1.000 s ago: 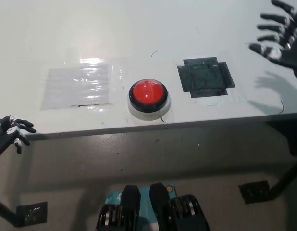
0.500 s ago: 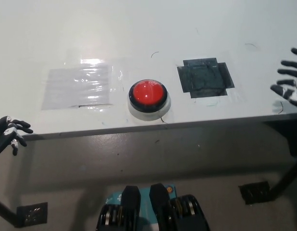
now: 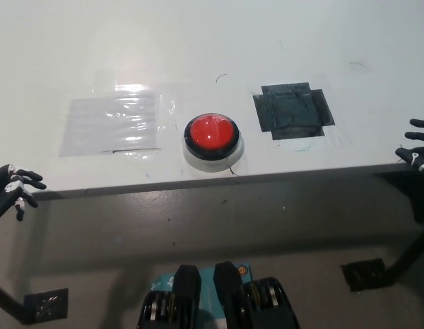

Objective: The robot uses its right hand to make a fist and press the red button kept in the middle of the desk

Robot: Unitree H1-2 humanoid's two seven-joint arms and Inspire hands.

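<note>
A round red button (image 3: 211, 133) on a black ring and white base sits in the middle of the white desk (image 3: 198, 48), close to its front edge. My right hand (image 3: 421, 142) shows only as a few spread fingertips at the right picture edge, far to the right of the button, at the desk's front edge. My left hand (image 3: 12, 186) rests at the lower left, just off the desk's front edge, fingers loosely apart and holding nothing.
A patch of black tape (image 3: 293, 110) lies right of the button. A clear glossy tape patch (image 3: 112, 123) lies left of it. Below the desk edge is grey floor with black desk feet (image 3: 366, 273).
My right hand has dropped from the upper right of the desk down and outward, now almost out of the picture at the right edge. The left hand stays nearly still.
</note>
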